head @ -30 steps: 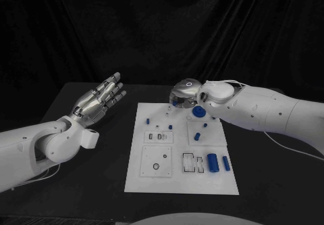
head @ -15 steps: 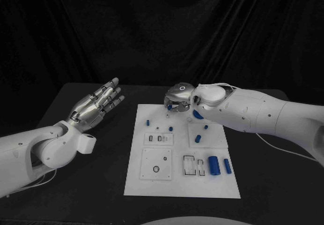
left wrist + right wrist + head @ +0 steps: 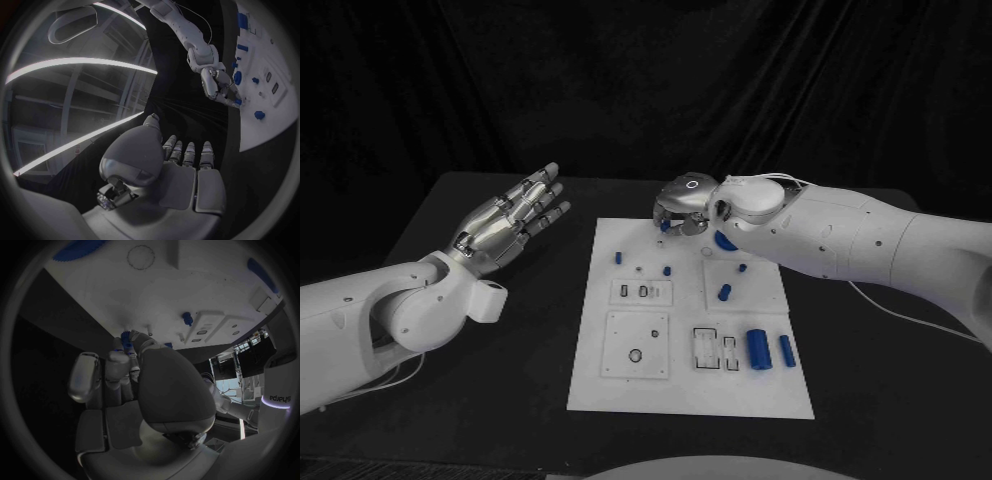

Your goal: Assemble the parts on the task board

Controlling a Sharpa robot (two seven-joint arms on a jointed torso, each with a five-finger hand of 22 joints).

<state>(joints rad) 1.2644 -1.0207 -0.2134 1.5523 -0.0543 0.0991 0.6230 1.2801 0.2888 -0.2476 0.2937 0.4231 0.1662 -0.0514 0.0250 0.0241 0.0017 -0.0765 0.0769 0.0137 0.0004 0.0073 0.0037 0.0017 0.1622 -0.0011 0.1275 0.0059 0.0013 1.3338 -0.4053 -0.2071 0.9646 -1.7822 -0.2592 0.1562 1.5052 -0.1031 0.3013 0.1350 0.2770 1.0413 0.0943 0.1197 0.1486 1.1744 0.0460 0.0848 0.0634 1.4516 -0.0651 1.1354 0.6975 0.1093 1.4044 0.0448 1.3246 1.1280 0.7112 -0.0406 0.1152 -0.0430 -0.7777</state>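
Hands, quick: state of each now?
Left hand: open, fingers extended, holding nothing.
Right hand: fingertips pinch a small blue part at the task board's far edge.

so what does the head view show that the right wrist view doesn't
Head view alone: the whole task board, the two long blue cylinders near its right edge, and the left hand raised with fingers spread, off the board's left side.

Right wrist view alone: the right hand's fingertips pinching a small blue part at the board's far end, seen close.

Both: the right hand, the white board, and small blue parts on it.
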